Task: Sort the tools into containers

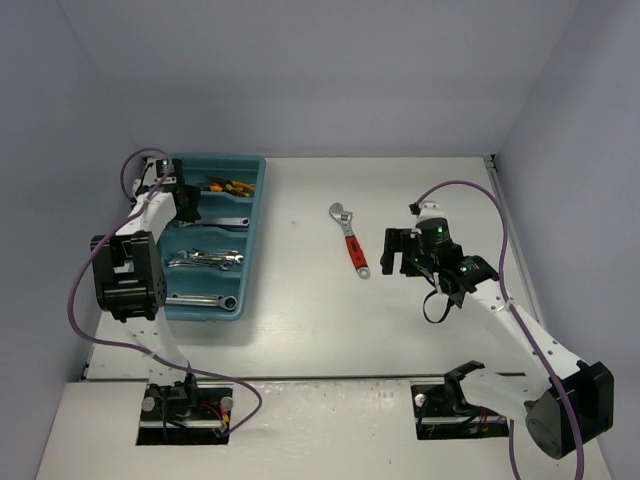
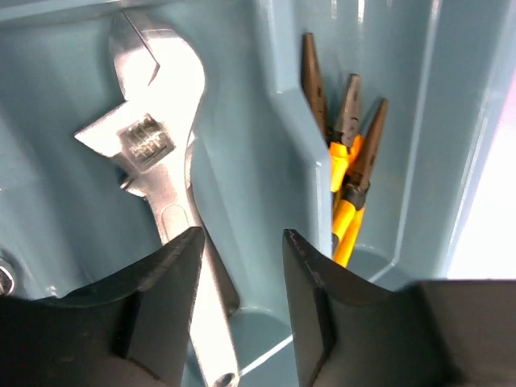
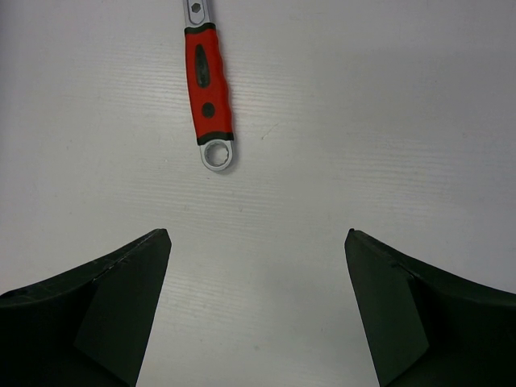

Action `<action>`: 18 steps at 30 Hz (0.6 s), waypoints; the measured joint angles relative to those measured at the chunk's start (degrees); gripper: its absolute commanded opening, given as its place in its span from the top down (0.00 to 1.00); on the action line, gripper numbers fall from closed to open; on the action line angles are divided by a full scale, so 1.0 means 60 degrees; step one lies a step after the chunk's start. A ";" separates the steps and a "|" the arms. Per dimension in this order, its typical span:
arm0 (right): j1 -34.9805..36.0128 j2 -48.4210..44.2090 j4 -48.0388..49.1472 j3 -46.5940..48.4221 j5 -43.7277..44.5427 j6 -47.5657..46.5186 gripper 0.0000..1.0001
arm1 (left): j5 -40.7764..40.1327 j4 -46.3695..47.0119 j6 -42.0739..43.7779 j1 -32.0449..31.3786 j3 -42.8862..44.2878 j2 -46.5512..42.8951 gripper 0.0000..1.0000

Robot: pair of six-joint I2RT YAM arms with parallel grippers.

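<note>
The teal-blue tray (image 1: 254, 200) lies at the left with four long compartments. My left gripper (image 1: 186, 203) hovers over the tray's far end, open and empty (image 2: 242, 242). Below it a silver adjustable wrench (image 2: 161, 137) lies in the second compartment, its handle running past my left finger (image 2: 173, 274). Yellow-handled pliers (image 2: 351, 161) lie in the far compartment beyond the divider. A red-handled adjustable wrench (image 1: 350, 240) lies on the table right of the tray. My right gripper (image 1: 400, 252) is wide open and empty just right of it; the right wrist view shows the red handle (image 3: 208, 81) ahead of the gripper (image 3: 258, 238).
Several silver wrenches (image 1: 205, 259) fill the third compartment and a combination wrench (image 1: 205, 299) lies in the nearest one. White walls close in the table on the left, back and right. Purple cables loop beside both arms.
</note>
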 measured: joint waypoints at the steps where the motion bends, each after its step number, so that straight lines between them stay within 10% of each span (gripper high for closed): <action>1: 0.0000 0.0016 0.0002 0.0002 0.0000 -0.0007 0.13 | 0.0016 -0.0042 0.0049 0.0000 0.0067 -0.0014 0.46; 18: 0.0032 0.2914 0.0079 0.1729 -0.0082 -0.0260 0.15 | 0.0418 -0.1033 0.2995 -0.0967 0.0805 -0.2159 0.38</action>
